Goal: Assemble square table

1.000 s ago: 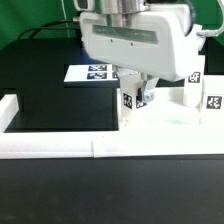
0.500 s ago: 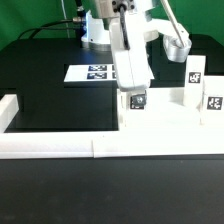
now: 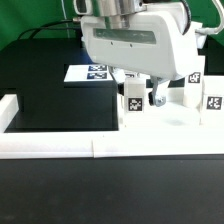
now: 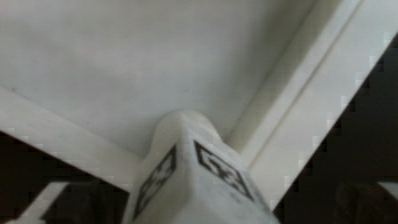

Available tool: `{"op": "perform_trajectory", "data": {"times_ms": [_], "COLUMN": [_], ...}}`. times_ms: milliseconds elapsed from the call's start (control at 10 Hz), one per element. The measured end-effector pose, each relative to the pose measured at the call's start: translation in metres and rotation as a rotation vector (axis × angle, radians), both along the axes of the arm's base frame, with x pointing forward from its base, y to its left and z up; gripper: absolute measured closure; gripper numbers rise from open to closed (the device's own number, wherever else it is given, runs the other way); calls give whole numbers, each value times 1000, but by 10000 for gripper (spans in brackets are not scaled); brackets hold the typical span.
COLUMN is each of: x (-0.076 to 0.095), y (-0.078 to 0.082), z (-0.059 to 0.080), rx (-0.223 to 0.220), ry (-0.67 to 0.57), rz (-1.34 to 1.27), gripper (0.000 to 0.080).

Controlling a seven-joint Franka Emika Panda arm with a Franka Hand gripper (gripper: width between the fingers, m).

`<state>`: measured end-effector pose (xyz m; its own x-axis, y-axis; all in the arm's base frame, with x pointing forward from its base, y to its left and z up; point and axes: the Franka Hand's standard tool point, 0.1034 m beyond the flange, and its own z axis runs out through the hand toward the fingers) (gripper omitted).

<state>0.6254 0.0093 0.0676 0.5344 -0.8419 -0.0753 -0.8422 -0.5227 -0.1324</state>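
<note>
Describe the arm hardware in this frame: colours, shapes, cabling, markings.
In the exterior view, the claw hangs from a wide, boxy white hand housing with rounded edges. Above it sits a grey metallic cylindrical wrist section. The fingers look slim and silver-grey. A dark cable trails behind the arm. No markings are legible on the housing.

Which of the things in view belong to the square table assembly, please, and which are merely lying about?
Belonging to the job:
- square tabletop
- leg at the gripper
- two legs standing at the exterior view's right
- gripper

Lying about:
- marker board
- white border rails
</note>
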Motion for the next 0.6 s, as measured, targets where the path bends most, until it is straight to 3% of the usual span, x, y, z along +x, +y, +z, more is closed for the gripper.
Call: {"op": "perform_trajectory", "data": {"times_ms": [300,400,600], "x": [0,5,5], "y": [-3,-8,2], "z": [0,4,3], "rx": [-25,-80,-122], "ry": [-26,-55,-80], "rz": [225,532,832], "gripper": [150,150,150]}}
